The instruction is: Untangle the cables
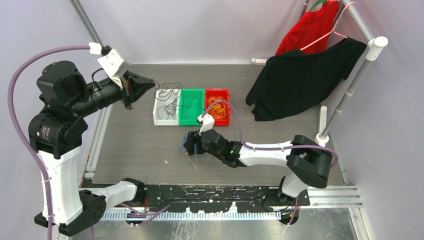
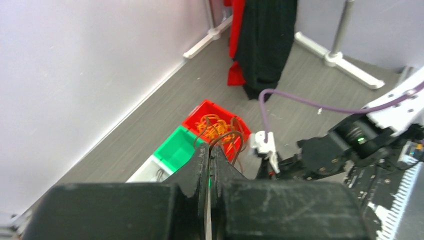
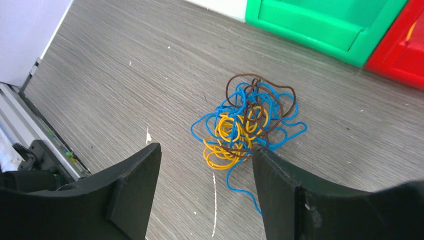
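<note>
A tangle of thin blue, yellow and brown cables (image 3: pixel 247 122) lies on the grey table. My right gripper (image 3: pixel 206 149) hovers low over it, open, its right fingertip (image 3: pixel 265 160) at the edge of the bundle; nothing is gripped. In the top view the right gripper (image 1: pixel 189 144) covers most of the tangle. My left gripper (image 1: pixel 151 84) is raised at the left, shut on a brown cable (image 1: pixel 172 86) that trails down toward the white bin (image 1: pixel 156 119). In the left wrist view the brown cable (image 2: pixel 239 135) loops out from the closed left gripper (image 2: pixel 210 149).
Three bins stand in a row: white, green (image 1: pixel 191 121) and red (image 1: pixel 227 95), the red one holding orange cables (image 1: pixel 217 109). A black garment (image 1: pixel 300 82) and a red one (image 1: pixel 310 27) hang from a rack (image 1: pixel 350 85) at the back right.
</note>
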You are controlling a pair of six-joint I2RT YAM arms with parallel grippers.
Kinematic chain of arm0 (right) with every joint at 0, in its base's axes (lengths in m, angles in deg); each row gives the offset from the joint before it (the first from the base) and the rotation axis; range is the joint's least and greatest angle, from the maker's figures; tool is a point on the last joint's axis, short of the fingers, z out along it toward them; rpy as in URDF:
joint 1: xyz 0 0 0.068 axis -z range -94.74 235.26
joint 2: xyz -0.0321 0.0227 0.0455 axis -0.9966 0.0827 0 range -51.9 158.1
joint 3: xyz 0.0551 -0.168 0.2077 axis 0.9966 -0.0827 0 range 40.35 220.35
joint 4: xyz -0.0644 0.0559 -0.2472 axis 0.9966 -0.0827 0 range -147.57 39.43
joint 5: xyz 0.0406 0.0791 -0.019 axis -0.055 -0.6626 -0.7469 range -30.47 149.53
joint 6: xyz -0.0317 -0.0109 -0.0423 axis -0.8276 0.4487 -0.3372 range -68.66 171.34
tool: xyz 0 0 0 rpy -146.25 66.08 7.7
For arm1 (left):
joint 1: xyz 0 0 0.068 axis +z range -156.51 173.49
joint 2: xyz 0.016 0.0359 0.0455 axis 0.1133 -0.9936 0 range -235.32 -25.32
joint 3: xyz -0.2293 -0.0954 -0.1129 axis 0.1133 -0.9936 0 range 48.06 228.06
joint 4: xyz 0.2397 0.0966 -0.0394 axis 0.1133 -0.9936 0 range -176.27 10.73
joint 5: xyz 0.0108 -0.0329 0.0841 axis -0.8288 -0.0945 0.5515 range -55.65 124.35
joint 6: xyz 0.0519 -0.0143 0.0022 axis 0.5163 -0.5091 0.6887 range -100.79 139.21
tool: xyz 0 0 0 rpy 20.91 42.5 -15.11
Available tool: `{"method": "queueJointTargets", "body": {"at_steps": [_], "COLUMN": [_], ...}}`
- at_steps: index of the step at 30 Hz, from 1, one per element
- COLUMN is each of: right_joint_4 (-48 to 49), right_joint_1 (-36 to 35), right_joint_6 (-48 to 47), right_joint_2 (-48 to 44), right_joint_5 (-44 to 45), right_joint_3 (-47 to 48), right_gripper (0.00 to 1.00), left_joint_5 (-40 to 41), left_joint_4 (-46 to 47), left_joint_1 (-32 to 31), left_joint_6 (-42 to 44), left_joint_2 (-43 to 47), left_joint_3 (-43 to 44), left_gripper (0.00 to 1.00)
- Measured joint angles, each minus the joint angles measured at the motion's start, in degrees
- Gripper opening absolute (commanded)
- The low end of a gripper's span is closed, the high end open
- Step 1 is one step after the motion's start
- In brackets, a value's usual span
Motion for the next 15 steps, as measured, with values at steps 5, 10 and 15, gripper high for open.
{"method": "queueJointTargets", "body": {"at_steps": [5, 10, 15], "right_joint_4": [-5.1, -9.0, -12.9], "right_joint_1": [0.1, 0.6, 1.4], "right_joint_6": [-0.6, -1.8, -2.2], "right_joint_2": [-4.1, -7.1, -8.1], "right_joint_5": [2.0, 4.8, 8.5], "right_joint_3": [2.6, 5.4, 6.7], "right_gripper": [0.77, 0.77, 0.77], "left_joint_5": [5.8, 12.8, 21.5], "left_joint_4": [2.1, 4.6, 13.4], "left_joint_1": [0.0, -0.1, 0.7], "left_joint_6": [4.6, 11.3, 16.9], "left_joint_2": [2.0, 1.5, -2.0], "left_joint_3": [-7.9, -18.4, -32.0], "left_gripper": [0.0, 0.0, 0.0]}}
